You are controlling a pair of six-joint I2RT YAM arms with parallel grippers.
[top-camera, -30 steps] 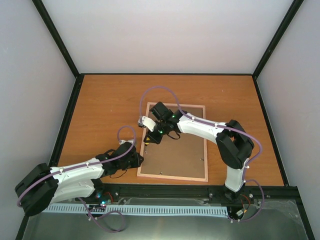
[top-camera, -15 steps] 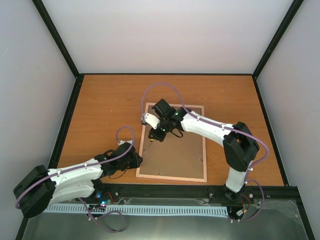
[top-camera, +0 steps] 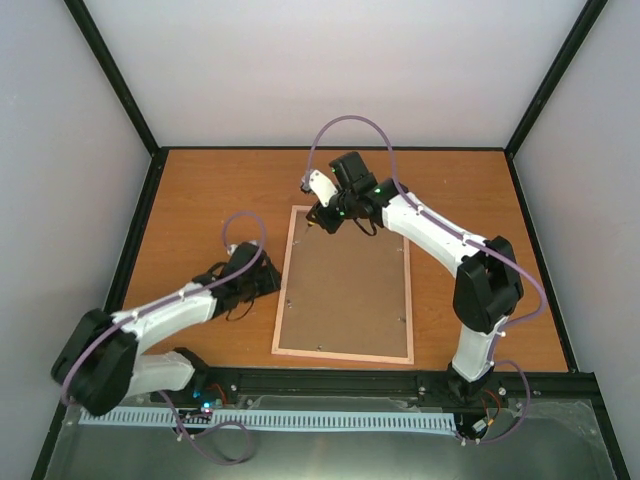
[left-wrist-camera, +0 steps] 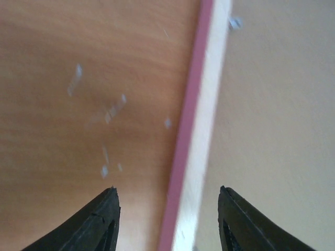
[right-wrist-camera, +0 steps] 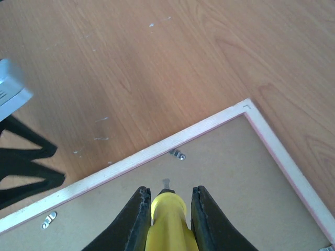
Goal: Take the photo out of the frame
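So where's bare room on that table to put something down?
The far left corner of the table, between the back wall and the frame, is bare; so is the far right corner. It's crowded along the frame's left edge, by the left hand, and at its far end, under the right hand.

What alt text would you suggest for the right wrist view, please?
The black right end effector is shut on a yellow tool with a thin dark tip, aimed at the plain brown backing board of the large rectangular pink-edged picture frame lying face down. Beside its pale rail sit small metal tabs; the orange-brown wooden tabletop lies beyond.
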